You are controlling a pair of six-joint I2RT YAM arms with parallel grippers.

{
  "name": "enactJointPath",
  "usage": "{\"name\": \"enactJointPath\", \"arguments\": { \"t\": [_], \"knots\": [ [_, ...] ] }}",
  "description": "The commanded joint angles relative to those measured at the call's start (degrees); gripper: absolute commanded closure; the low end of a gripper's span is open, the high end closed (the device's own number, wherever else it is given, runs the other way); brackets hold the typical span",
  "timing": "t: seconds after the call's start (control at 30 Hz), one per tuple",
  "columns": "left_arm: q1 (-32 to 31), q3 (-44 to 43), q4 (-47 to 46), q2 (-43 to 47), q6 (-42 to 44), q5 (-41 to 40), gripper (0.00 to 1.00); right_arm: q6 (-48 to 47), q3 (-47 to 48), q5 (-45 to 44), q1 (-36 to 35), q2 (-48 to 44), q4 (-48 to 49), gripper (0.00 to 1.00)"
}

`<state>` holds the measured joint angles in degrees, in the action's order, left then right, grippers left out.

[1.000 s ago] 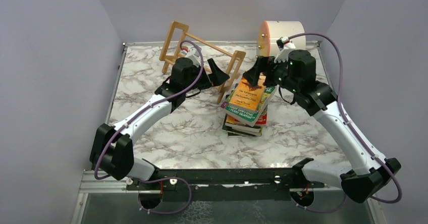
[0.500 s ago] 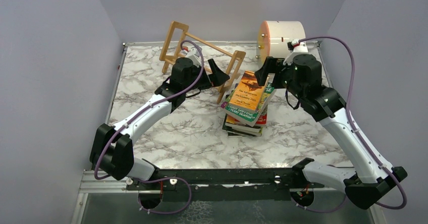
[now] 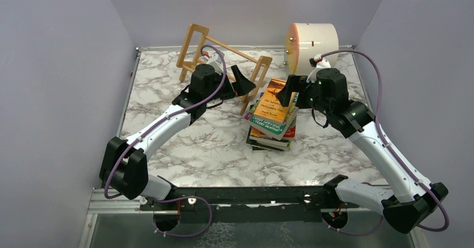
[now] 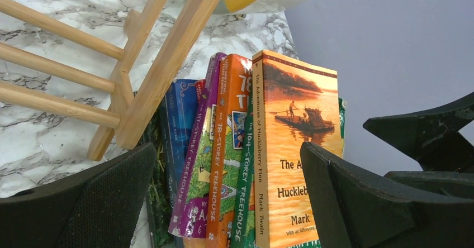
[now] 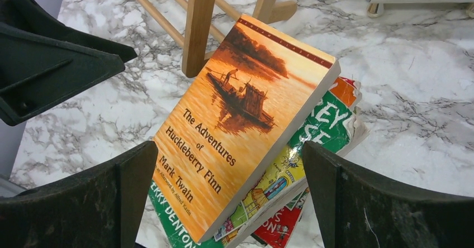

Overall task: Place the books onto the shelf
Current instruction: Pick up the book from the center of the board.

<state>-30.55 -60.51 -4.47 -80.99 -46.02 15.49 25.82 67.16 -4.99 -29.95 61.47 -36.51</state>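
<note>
A stack of books (image 3: 272, 117) lies on the marble table, topped by an orange paperback (image 5: 246, 108) askew over green and red covers. In the left wrist view their spines (image 4: 223, 164) show purple, orange, green and blue. The light-wood shelf (image 3: 199, 28) sits slanted behind the stack, its right end piece (image 4: 162, 69) against the books. My left gripper (image 3: 241, 83) is open beside that end piece, facing the spines. My right gripper (image 3: 286, 91) is open above the orange book, its jaws (image 5: 226, 153) wide on either side, touching nothing.
A cream cylindrical drum (image 3: 313, 44) stands at the back right, close behind my right wrist. Grey walls close in the table (image 3: 184, 147) on the left, back and right. The two grippers are near each other over the stack.
My right gripper drew away to the right, then came forward and down over the orange book. The left arm, the books and the shelf have not moved.
</note>
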Motion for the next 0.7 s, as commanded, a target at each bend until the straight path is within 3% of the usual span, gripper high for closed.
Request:
{"name": "enactJointPath", "arguments": {
  "t": [0.0, 0.67],
  "knots": [
    [-0.38, 0.59, -1.99, 0.34, -0.63, 1.39, 0.01, 0.67, -0.27, 2.26, -0.27, 0.02, 0.57, 0.00],
    [-0.39, 0.17, -2.80, -0.54, -1.68, 2.37, 0.01, 0.62, -1.51, 1.56, -0.23, 0.97, 1.57, 0.01]
  ]
}}
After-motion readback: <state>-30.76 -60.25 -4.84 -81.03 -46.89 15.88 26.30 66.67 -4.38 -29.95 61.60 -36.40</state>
